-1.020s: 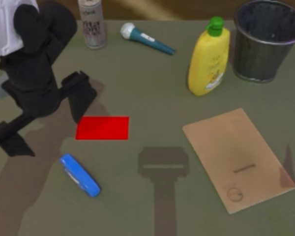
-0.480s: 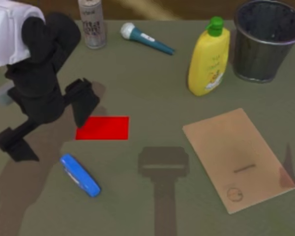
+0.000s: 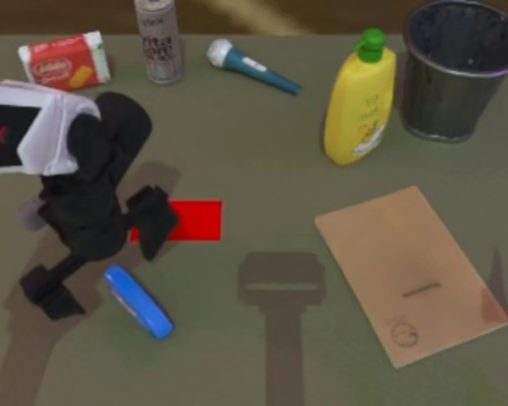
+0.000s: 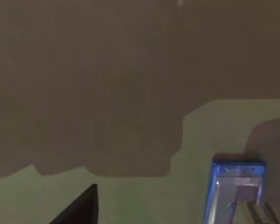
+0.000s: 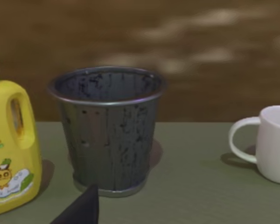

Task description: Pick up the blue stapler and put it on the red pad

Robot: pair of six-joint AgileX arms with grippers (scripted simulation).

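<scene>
Top view overhead, looking down on table (image 3: 262, 169); left wrist close above blue stapler (image 4: 235, 193), shared with top view; right wrist low, facing bin (image 5: 106, 126)

The blue stapler (image 3: 137, 301) looks like glossy smooth plastic with a metal strip on its underside; the red pad (image 3: 190, 219) is flat and matt like paper. The worktop (image 3: 262, 169) is matt olive. The bin (image 5: 106, 126) looks like dark speckled metal, and the yellow bottle (image 3: 359, 100) like shiny plastic

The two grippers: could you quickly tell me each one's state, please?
Left gripper: open, holding nothing, above the blue stapler.
Right gripper: not in the top view; state cannot be told.
</scene>
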